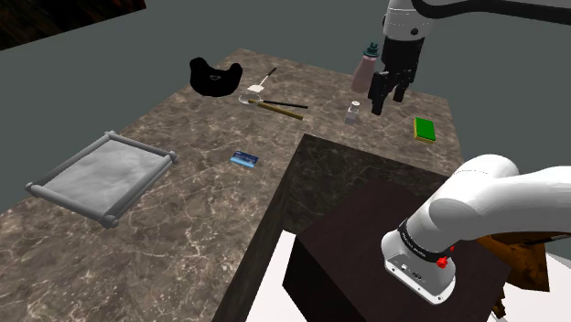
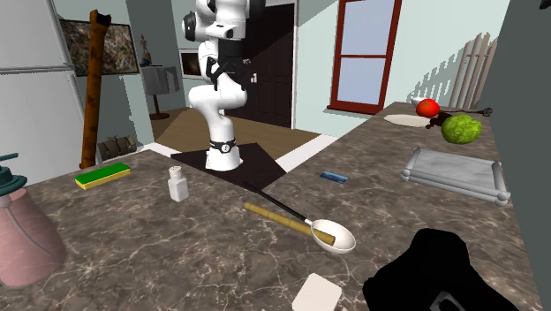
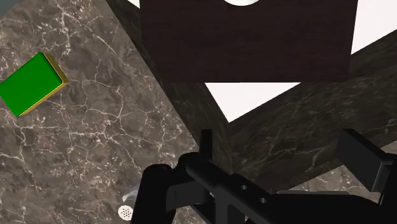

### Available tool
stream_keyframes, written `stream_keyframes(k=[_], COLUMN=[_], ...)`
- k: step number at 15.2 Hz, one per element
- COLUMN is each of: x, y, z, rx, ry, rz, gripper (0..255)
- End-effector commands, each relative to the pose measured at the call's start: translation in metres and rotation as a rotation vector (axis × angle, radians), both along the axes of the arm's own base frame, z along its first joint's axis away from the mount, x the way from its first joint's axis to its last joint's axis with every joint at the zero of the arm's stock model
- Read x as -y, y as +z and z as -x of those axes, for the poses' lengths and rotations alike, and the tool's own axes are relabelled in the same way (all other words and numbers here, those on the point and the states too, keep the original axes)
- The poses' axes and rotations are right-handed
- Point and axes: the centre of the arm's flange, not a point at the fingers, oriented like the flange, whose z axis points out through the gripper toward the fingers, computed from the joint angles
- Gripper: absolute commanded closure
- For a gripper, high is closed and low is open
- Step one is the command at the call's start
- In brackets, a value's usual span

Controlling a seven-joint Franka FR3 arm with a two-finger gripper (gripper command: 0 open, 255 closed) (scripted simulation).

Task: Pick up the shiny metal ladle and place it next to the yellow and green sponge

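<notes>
You are looking at a dark brown, marble-veined surface [image 1: 201, 210] with the ladle [image 2: 343, 239] lying flat on it, well apart from the end effector [image 1: 389, 89]. The end effector is hanging above the surface with its two black fingers standing apart and gripping nothing. It is hovering between a small white shaker [image 1: 352, 113] and the sponge [image 1: 424, 129], a flat block with a green top and a yellow edge. The ladle is showing a shallow, pale, rounded bowl and a long, thin, dark handle. It is drawn pale rather than gleaming. A brown stick [image 2: 269, 215] is lying just beside the handle, its end seeming to rest in the bowl. You should expect the ladle to be stiff, fairly light, smooth and likely slippery, with its weight sitting toward the bowl. The best hold is probably across the handle, nearer the bowl than the tip, with the fingers straddling it low to the surface and staying clear of the stick.
</notes>
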Motion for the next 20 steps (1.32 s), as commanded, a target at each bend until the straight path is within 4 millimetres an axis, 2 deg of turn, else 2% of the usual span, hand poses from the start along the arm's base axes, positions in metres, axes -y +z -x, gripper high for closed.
stream_keyframes(k=[1, 11, 20], x=[0.000, 0.024, 0.029], y=[0.000, -0.046, -0.089], z=[0.000, -0.122, -0.234], rx=[0.000, -0.006, -0.011], ry=[0.000, 0.135, 0.256], rz=[0.000, -0.060, -0.113], gripper=[0, 0, 0])
